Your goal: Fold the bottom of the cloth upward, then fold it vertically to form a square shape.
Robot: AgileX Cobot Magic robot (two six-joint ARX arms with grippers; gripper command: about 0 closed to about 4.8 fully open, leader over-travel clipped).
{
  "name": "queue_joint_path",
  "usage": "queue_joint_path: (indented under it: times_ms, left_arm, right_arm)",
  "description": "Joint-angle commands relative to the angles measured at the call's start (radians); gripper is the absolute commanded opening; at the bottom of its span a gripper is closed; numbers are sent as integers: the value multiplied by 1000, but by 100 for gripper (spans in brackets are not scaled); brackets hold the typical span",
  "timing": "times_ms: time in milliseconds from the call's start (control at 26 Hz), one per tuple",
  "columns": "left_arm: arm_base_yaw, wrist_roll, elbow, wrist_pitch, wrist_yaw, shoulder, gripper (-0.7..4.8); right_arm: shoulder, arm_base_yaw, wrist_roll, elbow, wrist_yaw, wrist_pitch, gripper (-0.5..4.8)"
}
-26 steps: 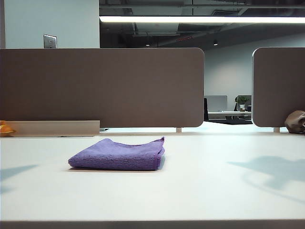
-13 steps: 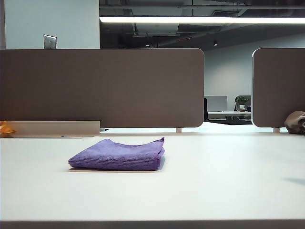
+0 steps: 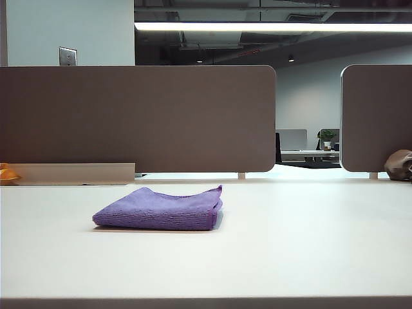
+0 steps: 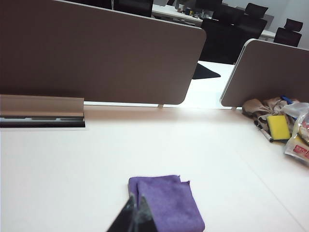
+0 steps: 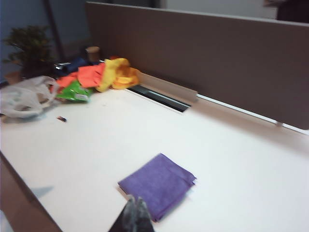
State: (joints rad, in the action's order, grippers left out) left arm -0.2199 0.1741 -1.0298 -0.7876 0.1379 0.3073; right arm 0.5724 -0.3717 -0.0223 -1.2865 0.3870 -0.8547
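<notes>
Left tool [image 4: 136, 217] & right tool [image 5: 134, 215]: both raised above near part of table [image 3: 309, 257], fingers pressed together, nothing held, clear of cloth. Cloth [image 3: 158, 209]: folded into flat, near-square stack, lying slightly left of table centre in ext. view; long axis runs across the table, thick folded edge to the right, thinner corner to the left. Table white, matte. Behind: grey-brown divider panels [image 3: 135, 119], brown-grey lump [image 3: 399, 165] far right, office beyond w/ ceiling strip light [image 3: 270, 26].
</notes>
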Motion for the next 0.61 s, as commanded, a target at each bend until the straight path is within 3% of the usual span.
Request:
queue_joint_path:
  times_ms: [38, 269, 615]
  left_arm:
    - [1, -6, 42, 4, -2, -38, -6]
    - [1, -5, 139, 53, -3, -91, -6]
    - [1, 25, 380, 300, 24, -92, -6]
  right_arm:
    - [-103, 2, 3, 95, -11, 96, -1]
    - [-263, 2, 37, 303, -80, 211, -1]
    - [-310, 1, 127, 606, -71, 442, -1]
